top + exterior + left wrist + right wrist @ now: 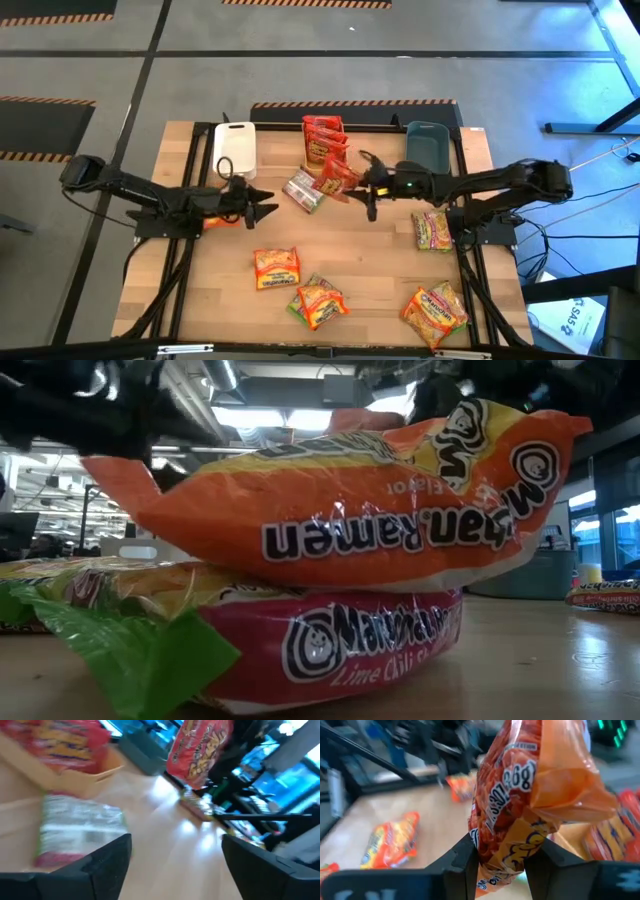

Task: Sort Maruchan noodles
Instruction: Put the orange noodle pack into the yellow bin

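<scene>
1. While the right pincer [352, 183] hung just in front of the orange bin [322, 140], its fingers [462, 865] were pinched on a red-orange packet [520, 805], which dangled lengthwise with its crinkled end flaring beyond the grip.
2. Left pincer [268, 209]: fingers [107, 860] spread wide, holding nothing, in motion at the left of the orange bin and nearer the tabletop's front, pointed toward a silvery-backed packet [303, 190] that lay face-down just in front of that bin.
3. Orange bin: red packets [324, 135] already stacked inside. White bin [235, 148] stood to its left, grey-blue bin [428, 143] to its right.
4. Loose stock on the tabletop [370, 265], all further forward than the orange bin: two single orange packets [276, 268], a green-and-orange pair [318, 300] overlapping, an orange-yellow pair [436, 312] toward the front right, and a greenish packet [432, 230] to the right, below the grey-blue bin.
5. Low view: an orange packet [350, 510] rested on top of a lime-chili packet [340, 645], filling the foreground.
6. Step judged in hand: delivery of the held red-orange packet to the orange bin, matching its contents.
7. Handling note: carry the packet fully over the bin's rim before release, low enough that the limp end does not catch the wall; part the fingers only once it hangs over the stack.
8. Caution: keep the right arm clear of the left pincer, near the silvery-backed packet.
</scene>
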Available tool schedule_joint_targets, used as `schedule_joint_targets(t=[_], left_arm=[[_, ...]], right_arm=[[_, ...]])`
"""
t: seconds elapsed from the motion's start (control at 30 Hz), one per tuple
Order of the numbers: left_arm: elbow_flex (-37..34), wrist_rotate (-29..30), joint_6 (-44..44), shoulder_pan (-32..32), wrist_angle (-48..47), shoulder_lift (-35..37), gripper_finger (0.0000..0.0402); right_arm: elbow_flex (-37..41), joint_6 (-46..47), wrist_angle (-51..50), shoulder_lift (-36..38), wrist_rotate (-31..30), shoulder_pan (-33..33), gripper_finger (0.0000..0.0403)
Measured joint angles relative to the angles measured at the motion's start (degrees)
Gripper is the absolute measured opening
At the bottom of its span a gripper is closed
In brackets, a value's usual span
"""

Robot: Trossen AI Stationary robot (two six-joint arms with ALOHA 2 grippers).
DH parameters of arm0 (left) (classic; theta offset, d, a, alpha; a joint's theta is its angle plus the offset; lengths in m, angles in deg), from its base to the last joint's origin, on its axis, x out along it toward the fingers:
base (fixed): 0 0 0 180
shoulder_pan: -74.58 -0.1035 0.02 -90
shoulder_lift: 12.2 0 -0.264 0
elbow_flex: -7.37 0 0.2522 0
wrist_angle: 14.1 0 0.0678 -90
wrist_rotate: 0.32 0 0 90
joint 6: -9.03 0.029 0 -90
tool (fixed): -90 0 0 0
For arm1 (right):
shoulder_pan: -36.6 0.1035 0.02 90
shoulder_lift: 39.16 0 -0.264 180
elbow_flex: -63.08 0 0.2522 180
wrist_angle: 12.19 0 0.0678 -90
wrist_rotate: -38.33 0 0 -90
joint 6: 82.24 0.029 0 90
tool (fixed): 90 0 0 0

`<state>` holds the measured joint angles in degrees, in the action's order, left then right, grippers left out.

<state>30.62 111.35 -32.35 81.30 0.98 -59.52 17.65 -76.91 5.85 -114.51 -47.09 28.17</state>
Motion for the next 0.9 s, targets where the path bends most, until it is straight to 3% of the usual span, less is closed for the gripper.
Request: schedule_joint_targets(t=[0.17, 0.47, 0.73, 0.9], left_arm=[[8.8, -9.3, 7.1, -8.1, 0.2, -3.9, 0.0325], [27.4, -30.8, 18.3, -19.1, -8.1, -19.5, 0.0317], [40.2, -39.4, 23.5, -20.7, -15.5, -34.0, 0.0316], [45.0, -43.3, 25.7, -19.7, -16.7, -38.6, 0.0309]], right_arm=[[5.4, -3.0, 15.4, -3.4, 5.3, -2.9, 0.0111], [2.5, -2.3, 16.8, -7.6, 14.0, -3.6, 0.0111], [1.4, -3.9, 16.3, -8.0, 9.8, 0.0, 0.0111], [1.3, -3.8, 16.3, -8.0, 9.3, 0.2, 0.0111]])
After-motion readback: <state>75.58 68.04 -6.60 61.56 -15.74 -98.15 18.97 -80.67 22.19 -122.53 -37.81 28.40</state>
